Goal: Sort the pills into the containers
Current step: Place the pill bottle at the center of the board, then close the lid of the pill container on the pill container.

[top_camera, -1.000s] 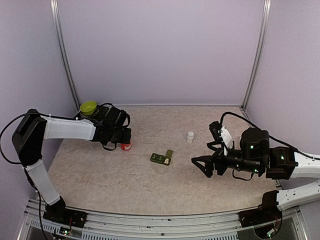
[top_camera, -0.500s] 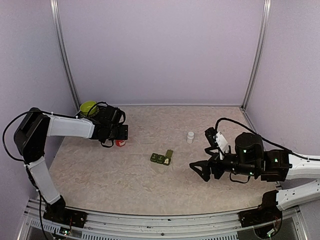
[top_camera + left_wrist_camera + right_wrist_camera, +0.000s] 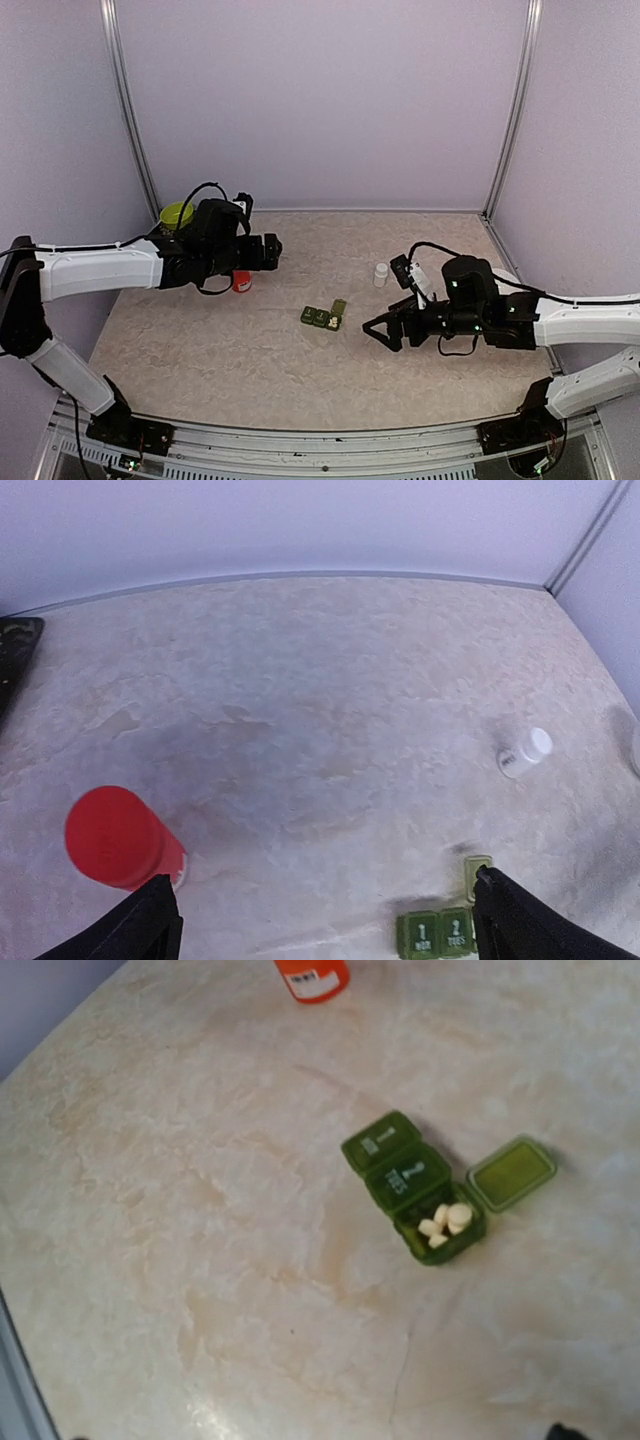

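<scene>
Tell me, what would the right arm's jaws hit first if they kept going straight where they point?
Most likely the green containers. The right gripper, jaws open, points left at their open end, with nothing in between. Height is hard to judge, so it might pass over.

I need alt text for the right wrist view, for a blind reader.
A dark green pill organiser of three joined compartments lies on a beige marbled table; two lids are closed, the end one is open with pale pills inside. A red bottle shows at the top edge.
</scene>
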### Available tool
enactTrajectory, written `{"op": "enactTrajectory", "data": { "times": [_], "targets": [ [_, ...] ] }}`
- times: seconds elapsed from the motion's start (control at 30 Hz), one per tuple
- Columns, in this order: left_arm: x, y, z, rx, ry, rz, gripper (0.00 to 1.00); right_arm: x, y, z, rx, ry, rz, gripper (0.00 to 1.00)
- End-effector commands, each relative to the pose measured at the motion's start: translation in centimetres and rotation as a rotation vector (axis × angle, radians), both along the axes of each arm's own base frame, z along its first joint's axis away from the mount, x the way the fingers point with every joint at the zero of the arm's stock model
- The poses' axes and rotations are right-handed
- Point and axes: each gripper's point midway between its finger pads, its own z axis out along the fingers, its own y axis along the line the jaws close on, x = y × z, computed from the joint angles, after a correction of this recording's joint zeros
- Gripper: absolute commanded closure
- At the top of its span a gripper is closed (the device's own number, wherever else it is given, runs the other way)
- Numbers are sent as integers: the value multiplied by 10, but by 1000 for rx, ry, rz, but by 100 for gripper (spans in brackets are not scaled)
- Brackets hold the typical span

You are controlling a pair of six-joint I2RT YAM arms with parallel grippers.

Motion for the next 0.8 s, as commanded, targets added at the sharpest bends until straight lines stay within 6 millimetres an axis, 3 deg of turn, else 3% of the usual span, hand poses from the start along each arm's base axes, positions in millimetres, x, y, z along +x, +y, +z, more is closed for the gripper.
{"op": "enactTrajectory", "data": {
  "times": [0.0,0.13,0.37,0.6,0.77],
  "targets": [
    [-32,-36,-19,-56,59,-152,1,2,15,-1,143,128,70,4],
    [-50,-58,-52,-16,112,-209,1,17,20,-16,167,207,61,5],
    [-58,-79,-100,24,194,-261,5,37,40,-33,196,293,101,8],
    [-58,-93,-119,29,228,-297,7,62,49,-47,213,332,90,10],
    [-58,-99,-127,35,242,-308,7,80,49,-68,227,382,74,13]
  ]
}}
